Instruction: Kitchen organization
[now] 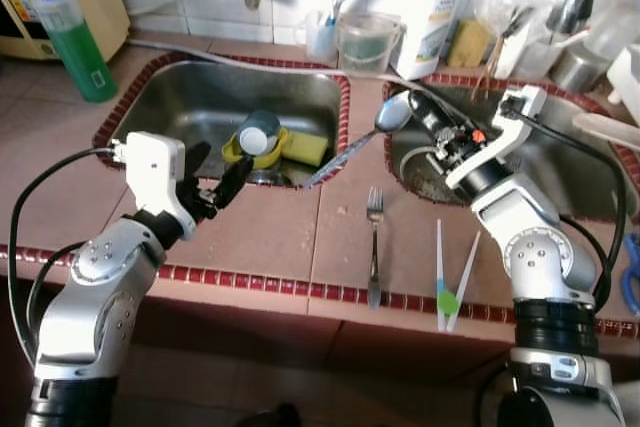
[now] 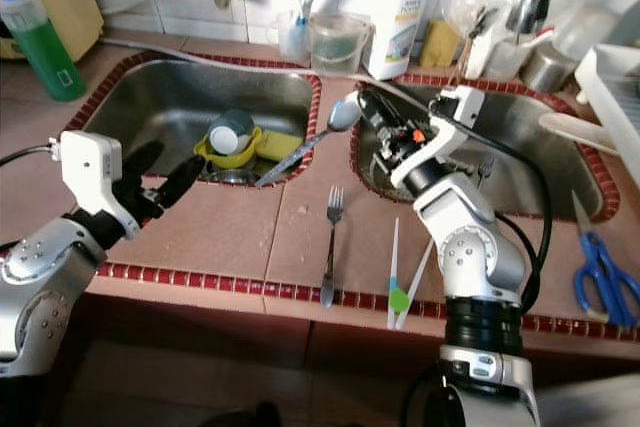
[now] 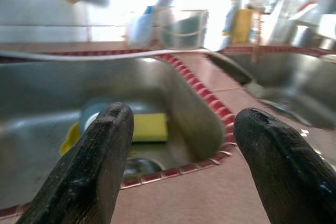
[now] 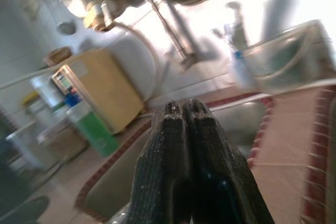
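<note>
Cutlery is being cleared from the tiled counter between two sinks. A long spoon is held by the right gripper, whose fingers are clenched together on the bowl end; in the right wrist view the two pads are pressed tight with no gap. The spoon is carried bowl-up and slanted, its far tip hanging over the inner edge of the left sink, presumably so it can be moved clear of the counter without dragging.

The left gripper is held spread and empty at the near rim of that sink, above the tiles, apparently ready to receive or to reach in. A yellow sponge and an overturned cup on a yellow item are noted in the basin.

Still on the counter are a fork, lying lengthwise with tines toward the wall, and pale tongs just beside it, splayed with their joint at the front edge. Blue scissors lie well apart to the right. These are judged to be outstanding.
</note>
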You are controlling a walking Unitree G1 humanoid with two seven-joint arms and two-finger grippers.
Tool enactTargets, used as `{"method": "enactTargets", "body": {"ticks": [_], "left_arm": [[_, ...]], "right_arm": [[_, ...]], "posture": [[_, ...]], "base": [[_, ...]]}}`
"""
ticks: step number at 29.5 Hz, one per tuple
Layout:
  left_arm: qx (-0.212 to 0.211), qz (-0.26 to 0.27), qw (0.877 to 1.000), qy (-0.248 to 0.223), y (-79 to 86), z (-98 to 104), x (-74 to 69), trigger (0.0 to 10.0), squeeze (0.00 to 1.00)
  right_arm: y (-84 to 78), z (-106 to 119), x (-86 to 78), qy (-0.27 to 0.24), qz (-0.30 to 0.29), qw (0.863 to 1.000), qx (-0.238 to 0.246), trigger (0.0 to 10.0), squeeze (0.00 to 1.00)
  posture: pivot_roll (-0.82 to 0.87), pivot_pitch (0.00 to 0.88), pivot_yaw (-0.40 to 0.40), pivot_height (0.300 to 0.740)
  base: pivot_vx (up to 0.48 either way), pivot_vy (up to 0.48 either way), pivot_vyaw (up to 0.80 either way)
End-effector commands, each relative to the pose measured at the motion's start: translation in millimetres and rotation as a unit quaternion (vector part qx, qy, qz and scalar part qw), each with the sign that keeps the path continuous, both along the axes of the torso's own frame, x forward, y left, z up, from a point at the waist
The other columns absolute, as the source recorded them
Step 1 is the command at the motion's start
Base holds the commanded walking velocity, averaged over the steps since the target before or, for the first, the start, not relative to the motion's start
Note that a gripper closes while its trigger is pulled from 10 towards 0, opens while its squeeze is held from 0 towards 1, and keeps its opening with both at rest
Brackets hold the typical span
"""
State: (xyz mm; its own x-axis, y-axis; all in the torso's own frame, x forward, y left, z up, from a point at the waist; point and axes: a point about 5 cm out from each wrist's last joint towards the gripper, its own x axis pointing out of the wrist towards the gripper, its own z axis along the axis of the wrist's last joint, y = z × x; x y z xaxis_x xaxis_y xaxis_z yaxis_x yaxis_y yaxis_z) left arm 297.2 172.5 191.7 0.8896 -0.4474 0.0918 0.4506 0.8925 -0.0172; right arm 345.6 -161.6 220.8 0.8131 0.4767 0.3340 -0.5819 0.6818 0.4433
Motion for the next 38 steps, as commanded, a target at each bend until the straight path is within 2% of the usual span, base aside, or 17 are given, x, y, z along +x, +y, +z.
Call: {"method": "enactTargets", "body": {"ticks": [1,5,13,25,38], "left_arm": [[0.006,-0.001,1.0,-0.004,2.2,2.9,0.1,10.0,0.0],[0.007,-0.003,1.0,-0.004,1.5,3.0,0.4,10.0,0.0],[0.012,-0.01,1.0,-0.011,-0.4,5.0,-0.3,10.0,0.0],[0.048,-0.032,0.998,-0.02,-0.6,5.1,-1.3,10.0,0.0],[0.051,-0.048,0.997,-0.021,-4.0,3.7,-1.2,10.0,0.0]], "right_arm": [[1.5,7.8,-1.3,-0.015,0.004,1.0,0.01,10.0,0.0],[1.4,7.7,-1.6,-0.015,0.004,1.0,0.012,10.0,0.0],[0.8,6.2,-2.4,-0.013,0.003,1.0,0.012,10.0,0.0],[-4.3,-0.9,-6.6,-0.004,-0.011,1.0,0.016,10.0,0.0],[-4.2,-4.2,-8.7,0.0,-0.012,1.0,0.013,10.0,0.0]], "posture": [[-0.02,0.132,0.019,0.74],[-0.02,0.132,0.021,0.74],[-0.02,0.132,0.021,0.74],[-0.02,0.125,0.025,0.74],[-0.03,0.115,0.027,0.74]], "base": [[0.0,0.345,0.0],[0.0,0.309,0.0],[0.0,0.0,0.0],[0.0,0.0,0.0],[0.0,0.0,0.0]]}}
